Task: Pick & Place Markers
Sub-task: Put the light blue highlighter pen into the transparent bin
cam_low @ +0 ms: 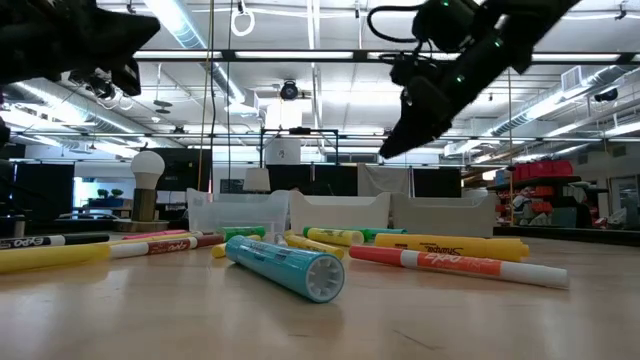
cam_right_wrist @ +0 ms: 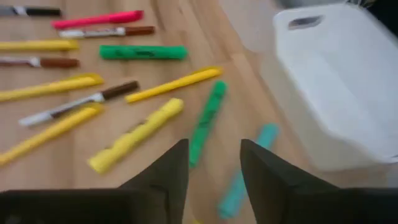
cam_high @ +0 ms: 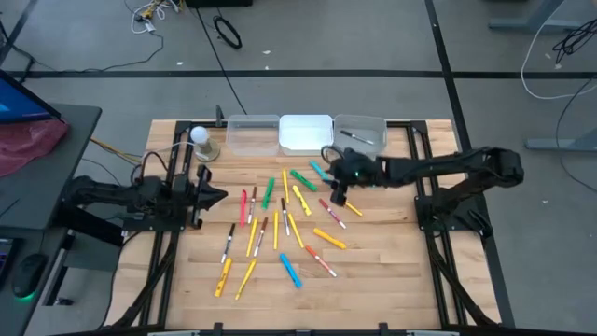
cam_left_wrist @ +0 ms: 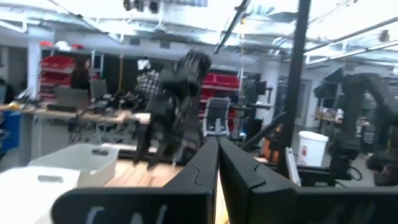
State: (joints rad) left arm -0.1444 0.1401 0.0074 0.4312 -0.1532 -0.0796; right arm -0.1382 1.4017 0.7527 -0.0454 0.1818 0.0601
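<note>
The right jaws (cam_right_wrist: 211,165) hang parted and empty above the wooden counter (cam_high: 373,266), holding nothing, with the markers (cam_high: 280,229) scattered on the boards under and ahead of them. Nearest, just past the fingertips (cam_right_wrist: 176,155), lie a green marker (cam_right_wrist: 206,121) and a teal marker (cam_right_wrist: 245,171), with a fat yellow marker (cam_right_wrist: 137,135) beside them; farther out sit a green highlighter (cam_right_wrist: 143,52), thin yellow pens and a pink one (cam_right_wrist: 98,19). To one side of the jaws stands a white bin (cam_right_wrist: 339,81), one of three bins (cam_high: 306,133) lined along the counter's far edge, a dark marker (cam_high: 358,137) lying in the end one. Across the counter, well apart from the spread, the left jaws (cam_high: 216,196) wait pressed shut and empty, beside a light bulb on a stand (cam_high: 201,142).
</note>
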